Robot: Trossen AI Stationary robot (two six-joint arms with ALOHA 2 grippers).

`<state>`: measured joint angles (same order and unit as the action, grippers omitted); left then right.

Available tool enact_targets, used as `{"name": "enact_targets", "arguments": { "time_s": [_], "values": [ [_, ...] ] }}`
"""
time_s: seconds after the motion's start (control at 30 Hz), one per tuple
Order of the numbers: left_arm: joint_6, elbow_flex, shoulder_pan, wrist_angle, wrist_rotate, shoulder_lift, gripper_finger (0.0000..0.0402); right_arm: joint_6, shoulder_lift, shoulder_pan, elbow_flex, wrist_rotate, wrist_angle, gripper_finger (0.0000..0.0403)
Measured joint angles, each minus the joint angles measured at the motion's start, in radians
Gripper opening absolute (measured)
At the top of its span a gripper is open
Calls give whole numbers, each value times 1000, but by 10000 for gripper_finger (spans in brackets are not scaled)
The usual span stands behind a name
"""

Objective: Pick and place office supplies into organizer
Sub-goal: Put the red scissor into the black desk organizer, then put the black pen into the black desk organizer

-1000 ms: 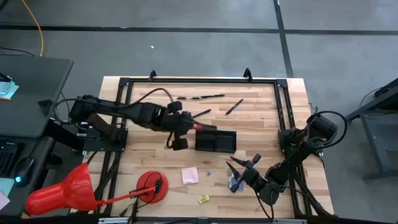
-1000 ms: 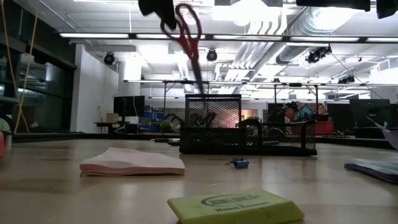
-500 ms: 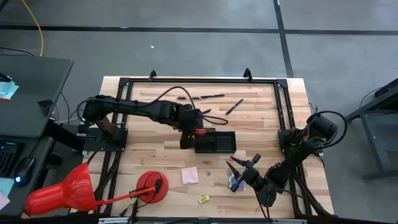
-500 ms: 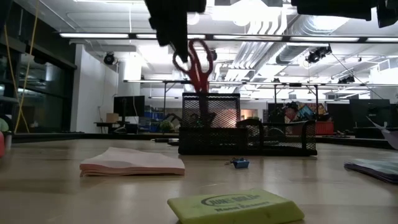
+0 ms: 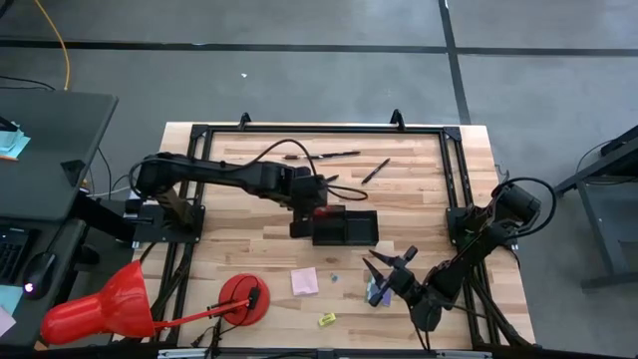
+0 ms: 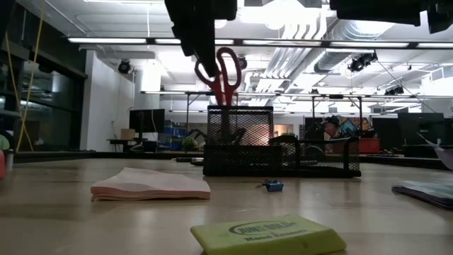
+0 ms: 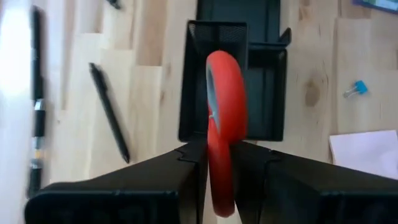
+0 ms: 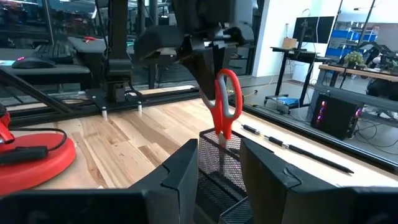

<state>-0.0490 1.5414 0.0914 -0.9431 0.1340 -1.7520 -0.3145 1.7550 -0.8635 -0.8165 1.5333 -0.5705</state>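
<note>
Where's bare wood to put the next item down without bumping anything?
The widest bare patch lies between the organizer and the right frame rail. Another lies between the left frame rail and the left pincer. The front strip is crowded: pink sticky pad, yellow eraser, right pincer.

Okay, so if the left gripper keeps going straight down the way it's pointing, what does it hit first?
Probably the organizer. The left gripper points down at its tall mesh compartment, with the red-handled scissors between its fingers and their blades already inside. Depth is unclear.
</note>
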Motion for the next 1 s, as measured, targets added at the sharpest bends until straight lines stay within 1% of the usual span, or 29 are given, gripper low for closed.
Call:
{"name": "enact_targets", "arguments": {
  "time_s": [0.07, 0.13, 0.23, 0.3, 0.4, 0.57, 0.7, 0.83, 1.0],
  "values": [
    [-2, 0, 0, -1, 20, 10, 51, 0, 0, 3, 0, 0, 3, 110],
    [12, 0, 0, -1, 20, 23, 58, -2, 0, 6, 0, 0, 3, 110],
    [16, 1, 0, 11, -2, 42, 76, -3, 0, 12, 0, -1, 3, 110],
    [13, 1, 0, 8, -5, 47, 95, -3, 0, 13, 0, -9, 3, 110],
    [-3, 1, -1, 5, 28, 49, 132, -3, 0, 15, 0, -18, 5, 110],
    [26, 2, 0, -2, 60, 76, 195, -1, 0, 18, 0, -19, 7, 110],
    [53, 5, -7, 1, 69, 105, 230, -17, 0, 20, 0, -19, 30, 110],
    [73, 5, -35, 13, 70, 147, 243, -85, 0, 24, 0, -24, 113, 110],
    [72, 5, -102, 35, 100, 208, 235, -198, 0, 27, 0, -26, 235, 110]
  ]
}}
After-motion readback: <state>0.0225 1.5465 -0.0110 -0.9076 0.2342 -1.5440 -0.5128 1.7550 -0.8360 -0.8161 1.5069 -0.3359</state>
